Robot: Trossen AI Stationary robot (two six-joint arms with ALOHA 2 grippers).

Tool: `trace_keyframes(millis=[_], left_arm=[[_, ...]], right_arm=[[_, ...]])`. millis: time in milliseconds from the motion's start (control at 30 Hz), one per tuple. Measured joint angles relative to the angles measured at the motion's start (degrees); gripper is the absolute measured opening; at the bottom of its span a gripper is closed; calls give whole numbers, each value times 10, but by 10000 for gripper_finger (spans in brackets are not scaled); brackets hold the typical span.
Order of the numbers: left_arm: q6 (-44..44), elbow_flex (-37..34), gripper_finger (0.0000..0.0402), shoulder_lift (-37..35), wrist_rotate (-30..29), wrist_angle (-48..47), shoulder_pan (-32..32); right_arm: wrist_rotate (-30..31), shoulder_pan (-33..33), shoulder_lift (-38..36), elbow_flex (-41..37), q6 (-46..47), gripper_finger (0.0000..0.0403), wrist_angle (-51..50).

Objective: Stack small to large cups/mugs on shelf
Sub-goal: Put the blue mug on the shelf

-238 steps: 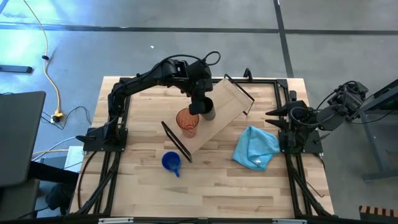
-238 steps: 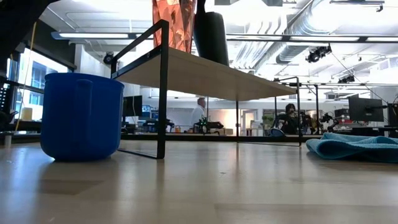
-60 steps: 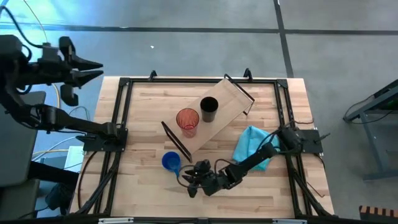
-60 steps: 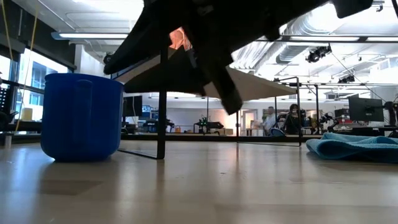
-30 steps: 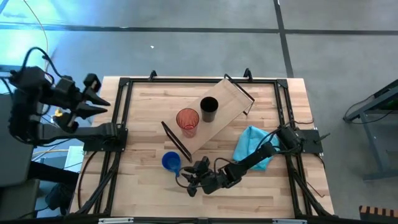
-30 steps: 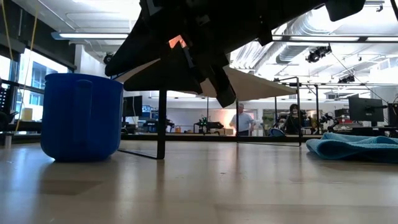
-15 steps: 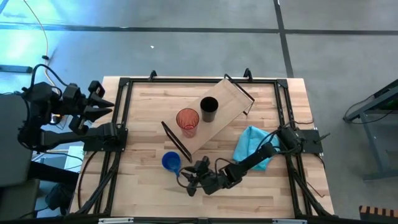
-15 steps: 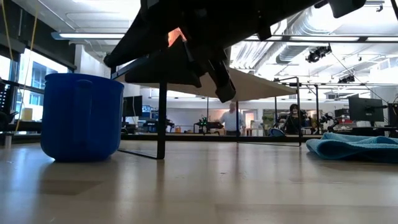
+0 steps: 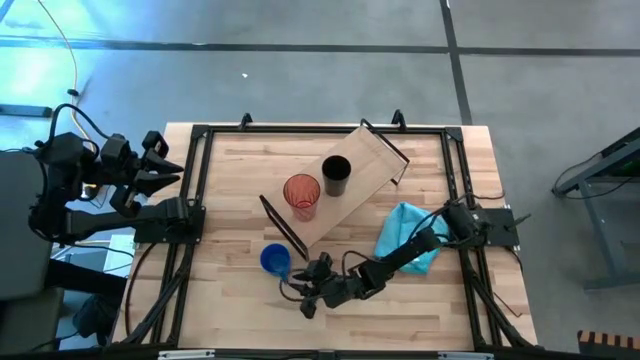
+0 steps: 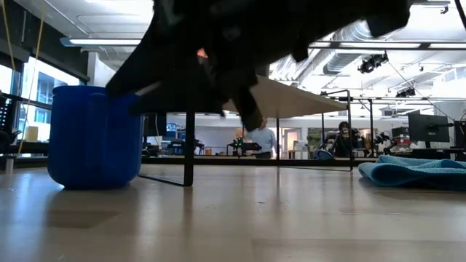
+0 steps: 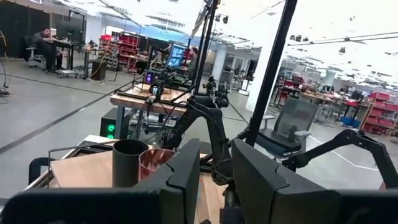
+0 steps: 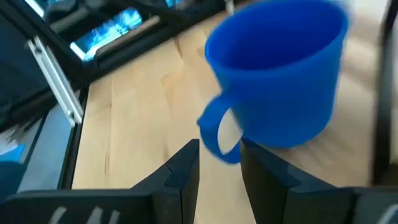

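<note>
The shelf (image 9: 345,190), a light board on black brackets, stands slantwise on the table. The orange-red tumbler (image 9: 301,195) and the black cup (image 9: 336,175) stand upright on it. The blue mug (image 9: 275,260) stands upright on the tabletop by the shelf's near left end. My right gripper (image 9: 298,293) lies low beside the mug, open. In the right wrist view its fingertips (image 12: 219,149) stand on either side of the mug's handle (image 12: 214,127), at its lower end. My left gripper (image 9: 168,170) hangs open beyond the table's left edge, holding nothing.
A light blue cloth (image 9: 410,235) lies crumpled at the table's right, under my right arm. Black rails (image 9: 190,190) frame the tabletop. People move about in the room behind (image 10: 263,140). Bare wood lies along the near edge (image 9: 330,325).
My left gripper has risen and swung from over the black cup out past the table's left edge, then kept still. My right gripper has come down and across from the table's right side to beside the blue mug. The mug, tumbler and black cup have stayed where they were.
</note>
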Motion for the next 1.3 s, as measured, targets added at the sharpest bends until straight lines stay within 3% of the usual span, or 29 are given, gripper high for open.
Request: trace_keyframes(millis=[267,533,733,1300], left_arm=[[-6,0,83,0,0,-10,0],[-8,0,83,0,0,-15,0],[-3,0,83,0,5,-31,0],[-1,0,83,0,30,-38,0]], right_arm=[[-21,-13,75,116,-40,106,-24],[-4,-18,143,234,20,106,-135],[30,-12,147,244,27,106,-139],[41,3,128,244,71,106,-134]])
